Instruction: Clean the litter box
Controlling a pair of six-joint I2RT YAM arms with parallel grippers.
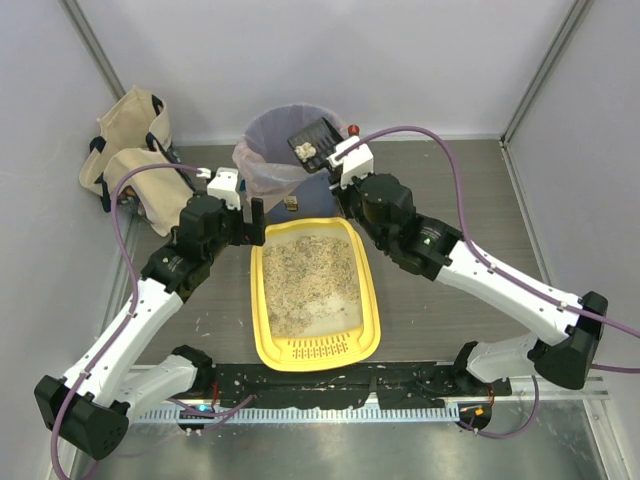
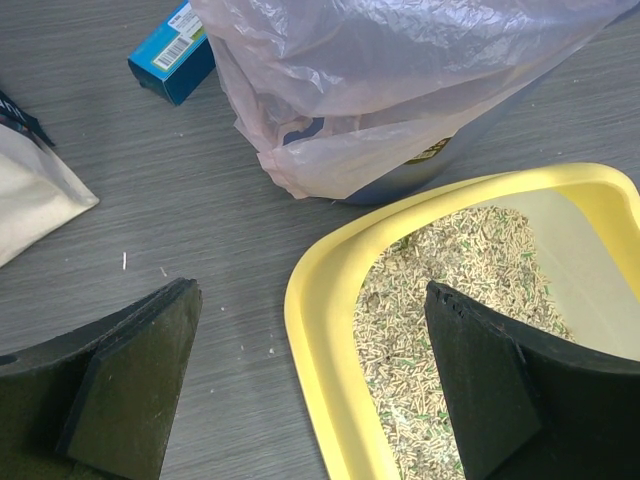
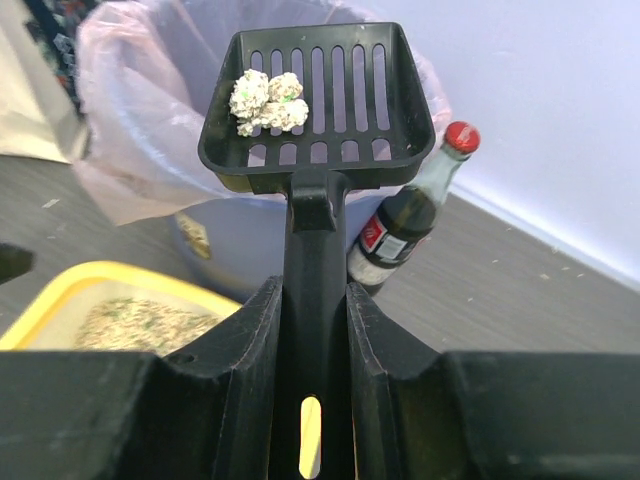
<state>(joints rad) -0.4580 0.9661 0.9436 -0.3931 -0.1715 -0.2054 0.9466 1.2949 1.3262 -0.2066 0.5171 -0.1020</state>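
Right hand (image 3: 313,300) grips scoop (image 3: 320,90) w/ clumps (image 3: 265,100) over bin (image 1: 262,150) just ahead, not dumped yet. Left hand (image 2: 310,300) open, hovering above rim of litter box (image 1: 262,320), below/behind right hand. More sifting prob. left.

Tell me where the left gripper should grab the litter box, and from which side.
Best take the litter box by its yellow rim at the far left corner, from above, one finger inside and one outside. The tray is too broad to span, but the rim is thin; the open left gripper is lined up over it.
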